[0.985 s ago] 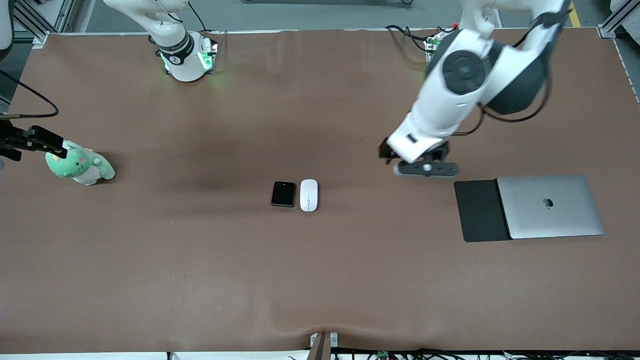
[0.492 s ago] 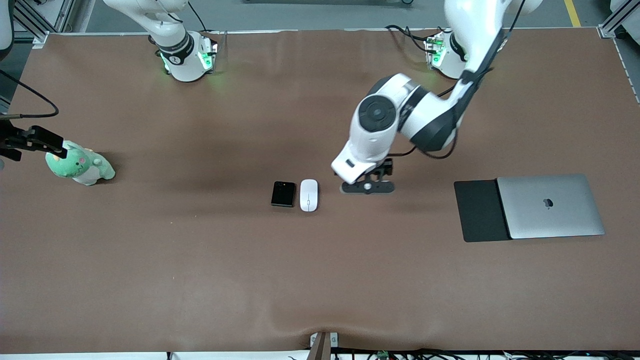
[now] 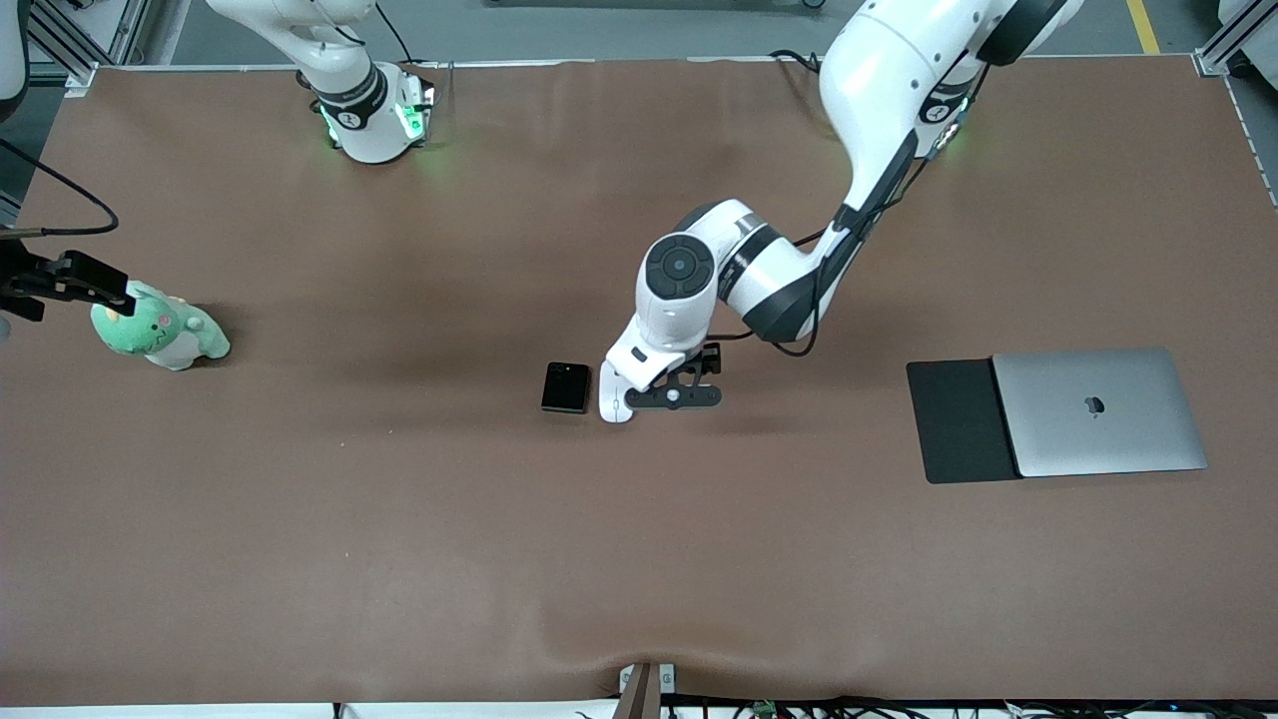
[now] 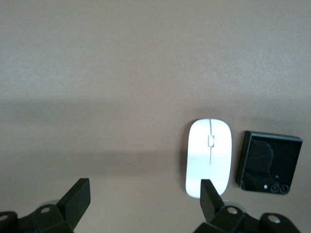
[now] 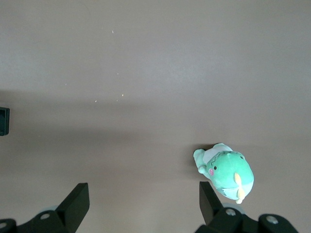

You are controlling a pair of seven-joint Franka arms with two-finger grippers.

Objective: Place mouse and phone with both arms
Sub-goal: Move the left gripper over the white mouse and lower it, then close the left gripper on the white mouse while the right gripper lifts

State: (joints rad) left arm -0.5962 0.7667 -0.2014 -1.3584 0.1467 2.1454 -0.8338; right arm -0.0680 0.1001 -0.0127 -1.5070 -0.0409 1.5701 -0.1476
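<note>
The white mouse lies mid-table, partly hidden under the left arm's hand. The black phone lies right beside it, toward the right arm's end. The left wrist view shows the mouse and the phone side by side. My left gripper is open and empty over the table beside the mouse, and one fingertip overlaps the mouse's end. My right gripper waits open and empty over the table by a green plush toy. The right wrist view catches the phone's edge.
A silver closed laptop lies on a black mouse pad toward the left arm's end. The green plush toy sits at the right arm's end. The table is covered in brown cloth.
The left arm has swung from near the mouse pad toward the mouse, and its gripper now hangs beside it. The right gripper, mouse and phone have not moved.
</note>
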